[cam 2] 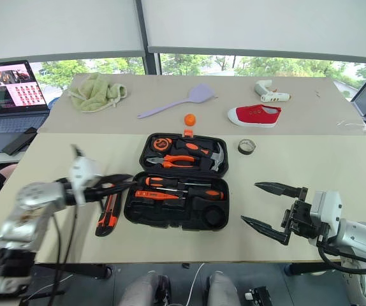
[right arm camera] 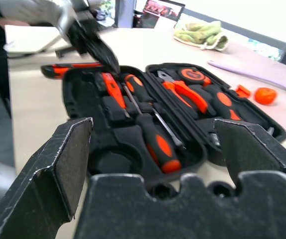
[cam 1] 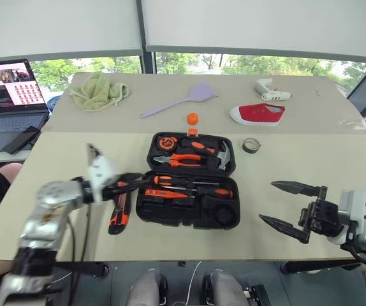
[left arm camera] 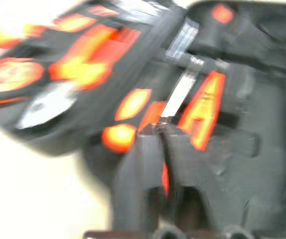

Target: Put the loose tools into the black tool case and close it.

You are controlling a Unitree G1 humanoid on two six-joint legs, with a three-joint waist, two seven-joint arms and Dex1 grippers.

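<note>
Right gripper [cam 2: 264, 205] is held spread and empty; left gripper [cam 2: 127, 180], pressed together, is seen beside the open black tool case [cam 2: 134, 217].

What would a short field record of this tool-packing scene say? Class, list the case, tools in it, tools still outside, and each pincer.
case: black tool case open on the near table
in case: two screwdrivers in the front half
outside: utility knife by the case's left side; tape roll behind its right corner
left pincer: at the case's left edge, fingers nearly together, nothing visibly held
right pincer: open, empty, right of the case
</note>
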